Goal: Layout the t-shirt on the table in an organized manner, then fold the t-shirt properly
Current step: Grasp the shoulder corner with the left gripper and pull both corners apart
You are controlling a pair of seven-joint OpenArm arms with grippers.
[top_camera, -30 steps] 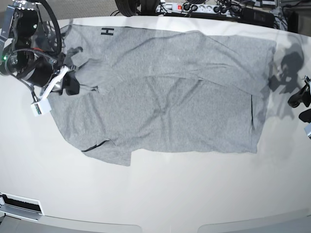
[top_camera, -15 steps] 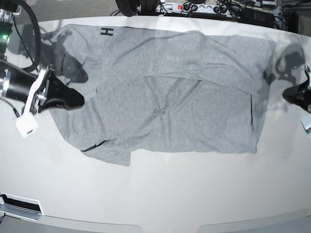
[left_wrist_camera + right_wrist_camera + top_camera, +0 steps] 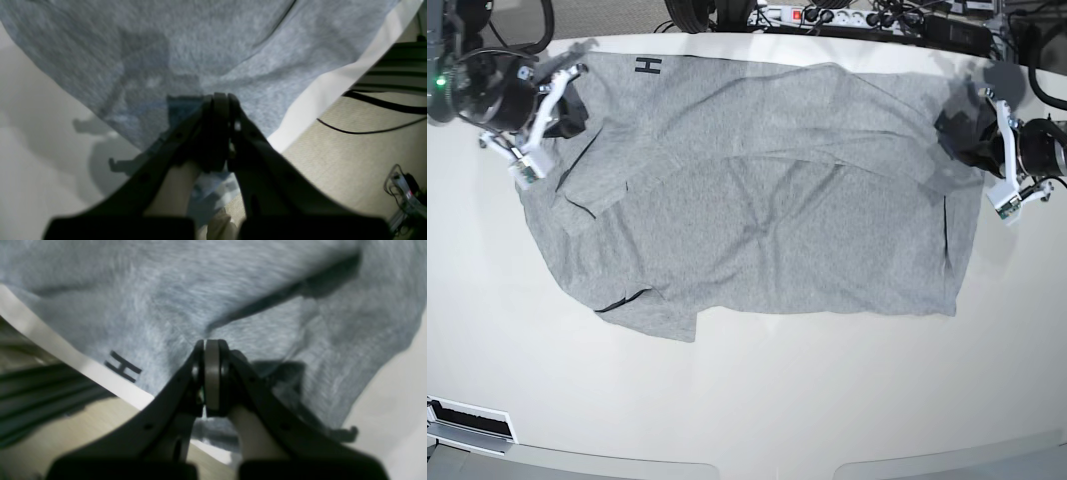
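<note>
The grey t-shirt (image 3: 767, 210) lies spread on the off-white table (image 3: 757, 400), creased across its middle, with a black letter H (image 3: 648, 66) at its far left edge. My right gripper (image 3: 577, 110) is at the shirt's far left corner. In the right wrist view its jaws (image 3: 211, 343) are pressed together well above the cloth (image 3: 233, 290), near the H (image 3: 122, 366). My left gripper (image 3: 952, 130) is at the shirt's far right corner, jaws together (image 3: 220, 96) over grey fabric (image 3: 200, 43). Neither one pinches cloth.
Both shirt corners lie close to the table's far edge (image 3: 317, 90). Beyond it are carpeted floor, a power strip (image 3: 827, 15) and loose cables (image 3: 367, 130). A dark slot (image 3: 467, 420) sits at the front left edge.
Both arms swung toward the far edge: the right gripper from the left sleeve to the far left corner, the left gripper from off the shirt to above the far right corner. The left sleeve now lies spread outward.
</note>
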